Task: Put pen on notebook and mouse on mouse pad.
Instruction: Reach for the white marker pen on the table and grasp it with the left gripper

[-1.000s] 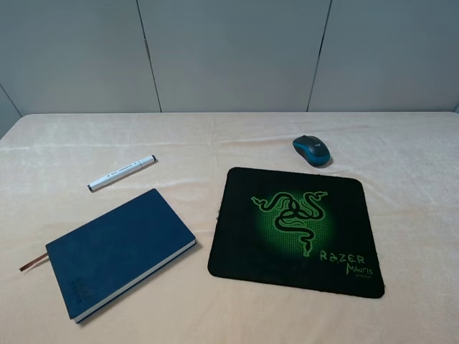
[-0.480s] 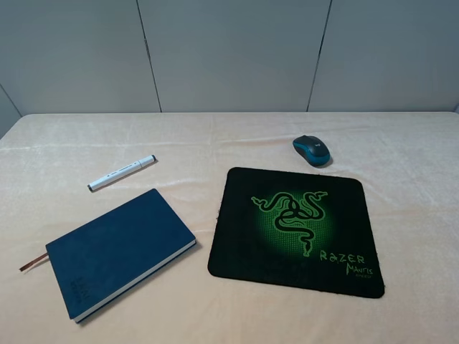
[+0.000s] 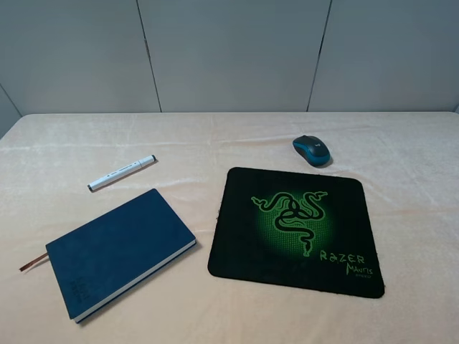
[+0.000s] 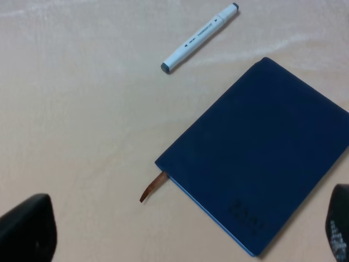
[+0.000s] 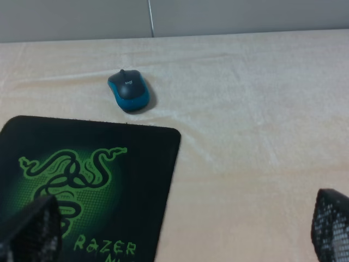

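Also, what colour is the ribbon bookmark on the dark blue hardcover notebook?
The ribbon bookmark is brown, clearest in the left wrist view.

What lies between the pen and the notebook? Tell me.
Only bare tablecloth separates the pen from the notebook, shown in the exterior high and left wrist views.

On my feed I see a pale grey panelled wall (image 3: 229, 50) across the upper part of the frame, split by thin dark vertical seams (image 3: 148, 54), while a faintly creased cream tablecloth (image 3: 64, 143) fills everything below under soft, even light.
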`<state>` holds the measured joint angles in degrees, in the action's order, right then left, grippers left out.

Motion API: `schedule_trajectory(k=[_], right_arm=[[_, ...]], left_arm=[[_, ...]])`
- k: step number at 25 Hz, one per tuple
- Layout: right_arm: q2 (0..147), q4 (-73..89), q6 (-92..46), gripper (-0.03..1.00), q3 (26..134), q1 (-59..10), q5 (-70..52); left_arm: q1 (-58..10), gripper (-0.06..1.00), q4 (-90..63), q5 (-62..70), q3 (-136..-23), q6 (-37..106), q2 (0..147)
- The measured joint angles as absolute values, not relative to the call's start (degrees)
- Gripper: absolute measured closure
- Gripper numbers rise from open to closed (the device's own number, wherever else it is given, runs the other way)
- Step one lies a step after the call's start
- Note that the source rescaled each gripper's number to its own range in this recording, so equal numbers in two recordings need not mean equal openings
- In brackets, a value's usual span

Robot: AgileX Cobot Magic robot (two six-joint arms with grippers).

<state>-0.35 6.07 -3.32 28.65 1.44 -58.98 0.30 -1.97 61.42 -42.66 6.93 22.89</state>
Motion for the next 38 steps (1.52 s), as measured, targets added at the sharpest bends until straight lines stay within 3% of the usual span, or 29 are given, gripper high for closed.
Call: schedule_trajectory(k=[18,38], right_arm=[[-0.35,6.07,-3.32,-0.03,28.65,1.44,-58.98],[-0.35,6.07,-3.32,-0.03,28.65,1.44,-58.98]], left_arm=[[0.30,-0.05,-1.79,60.90,-61.09,9.98,64.86],[-0.68,-0.05,-0.71,51.80,-65.04,16.51,94.19]])
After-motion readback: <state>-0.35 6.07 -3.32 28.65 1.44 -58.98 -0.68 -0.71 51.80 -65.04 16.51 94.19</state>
